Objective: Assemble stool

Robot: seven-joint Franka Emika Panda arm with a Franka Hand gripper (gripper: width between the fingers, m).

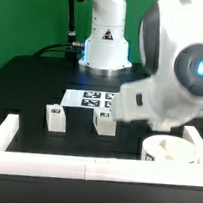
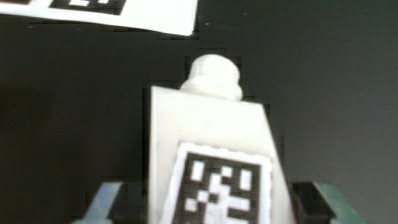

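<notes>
Now, pincer [image 2: 214,200] clenched on one leg block [image 2: 217,140], two leg blocks visible, one round seat [image 1: 175,152], one marker board [image 1: 92,99].

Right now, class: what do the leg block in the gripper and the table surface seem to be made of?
Leg block: probably plastic, perhaps printed; matte white, with a rounded peg on its end and a black-and-white tag that looks like paper.
Table: seems covered in dark matte cloth or a mat; it shows no shine. I cannot tell which.

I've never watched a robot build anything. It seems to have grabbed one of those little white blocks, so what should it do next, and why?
Probably lift straight up. The gripper is shut on a leg block, and the seat it likely joins sits apart, at the exterior view's right.
</notes>
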